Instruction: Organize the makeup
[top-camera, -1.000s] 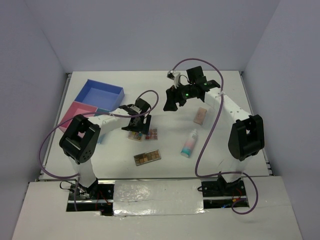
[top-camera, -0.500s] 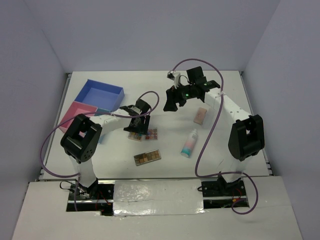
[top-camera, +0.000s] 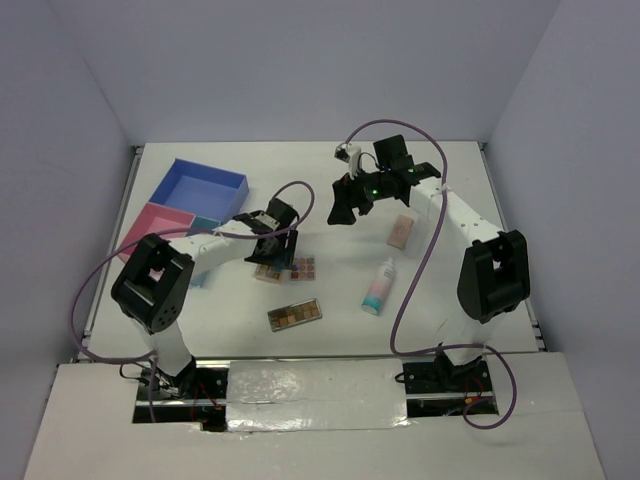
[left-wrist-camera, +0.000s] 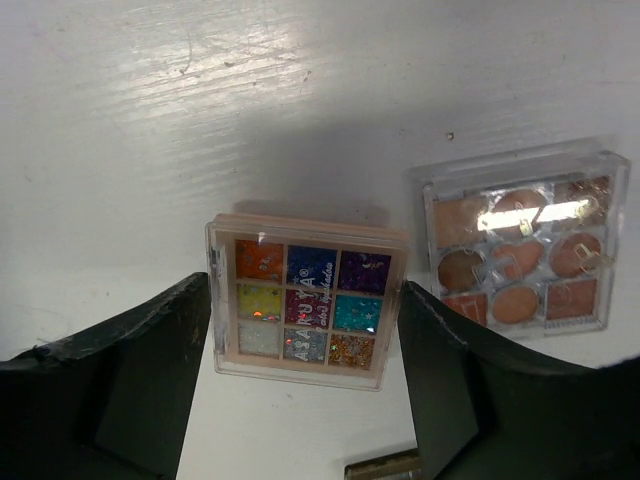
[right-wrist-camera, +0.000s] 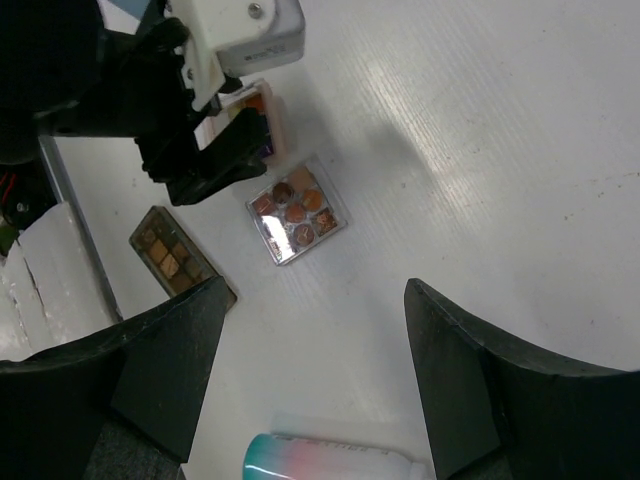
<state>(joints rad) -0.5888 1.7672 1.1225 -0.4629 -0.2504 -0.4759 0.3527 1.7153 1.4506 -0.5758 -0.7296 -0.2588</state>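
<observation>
Glitter palette: 9 bright pans, peach frame, inside closed left hand; colours show best from left wrist; right hand released.

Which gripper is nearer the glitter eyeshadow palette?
Left. The left gripper is closed on the glitter eyeshadow palette, a finger pressing each side. The right gripper hangs open farther back and to the right, well clear of it.
</observation>
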